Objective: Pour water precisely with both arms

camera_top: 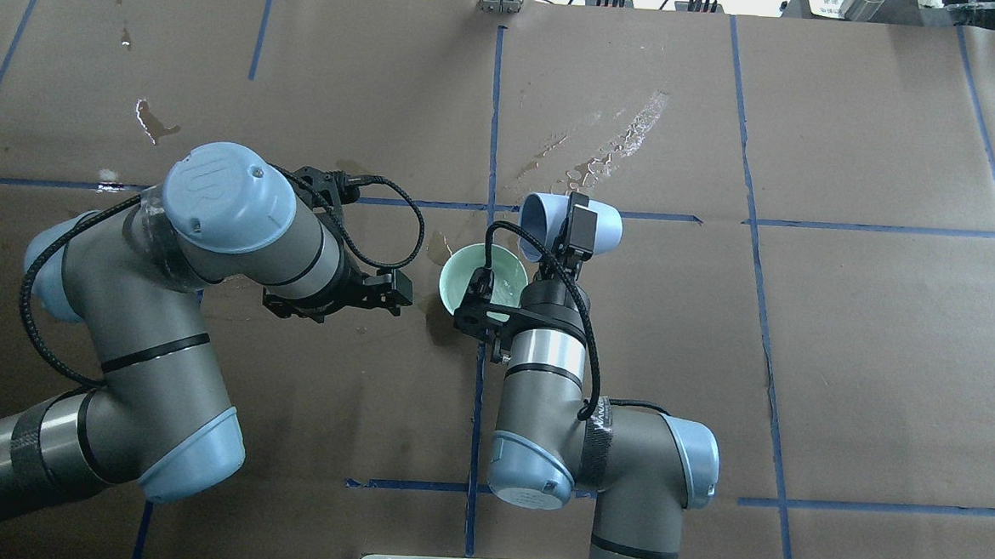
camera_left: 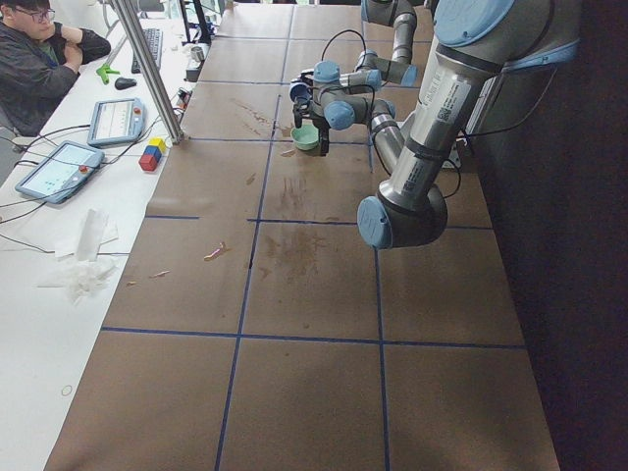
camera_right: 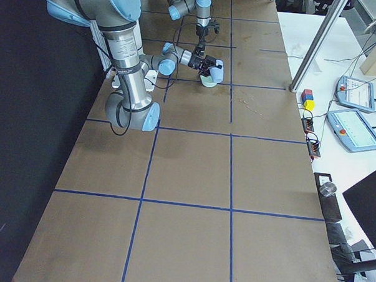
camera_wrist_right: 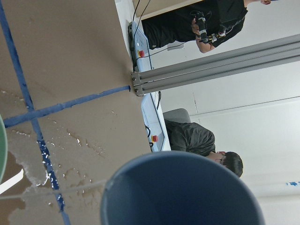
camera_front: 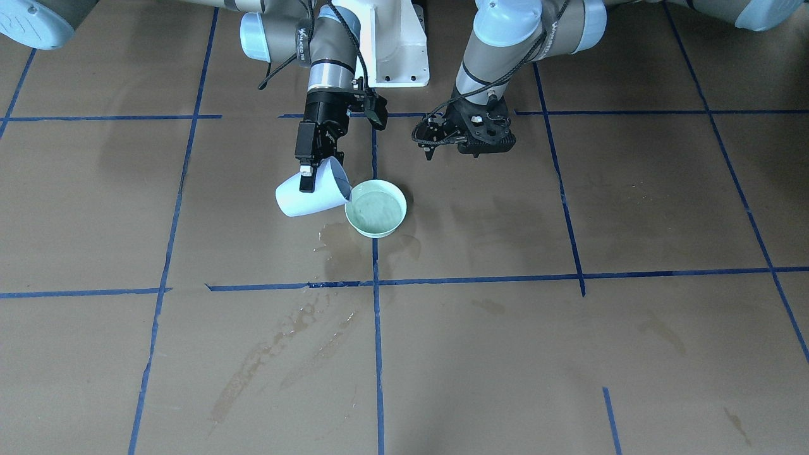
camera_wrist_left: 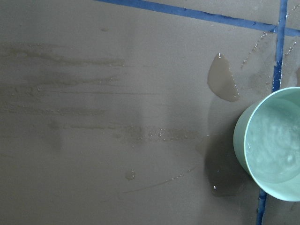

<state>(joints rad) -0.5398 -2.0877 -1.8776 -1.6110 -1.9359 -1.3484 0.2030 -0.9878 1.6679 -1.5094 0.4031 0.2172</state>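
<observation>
The step in hand is the pouring itself. The right gripper [camera_front: 318, 172] is clamped across the body of a pale blue plastic cup [camera_front: 292, 201], one finger on each side. It holds the cup tipped almost on its side. In the overhead view the cup is at about 1 o'clock of the round mint-green bowl [camera_front: 373, 234], with its lip just over the bowl's rim. I see no stream between them, and the right wrist view shows only the cup's dark inside, so I judge the pour is at its end or near it.

The left gripper [camera_front: 430, 138] hovers at 9 o'clock of the bowl in the overhead view, near it but apart, and carries nothing. Its jaws are wide apart.

The next move, I think, calls for turning the cup upright slowly and over the bowl, so that the last drops fall inside.

The water [camera_wrist_left: 274, 145] lies in the bowl, shallow and clear, with a slightly cloudy, shimmering surface. Dark wet stains [camera_front: 341, 243] on the brown paper sheet [camera_front: 569, 354] lie around the bowl's foot.
</observation>
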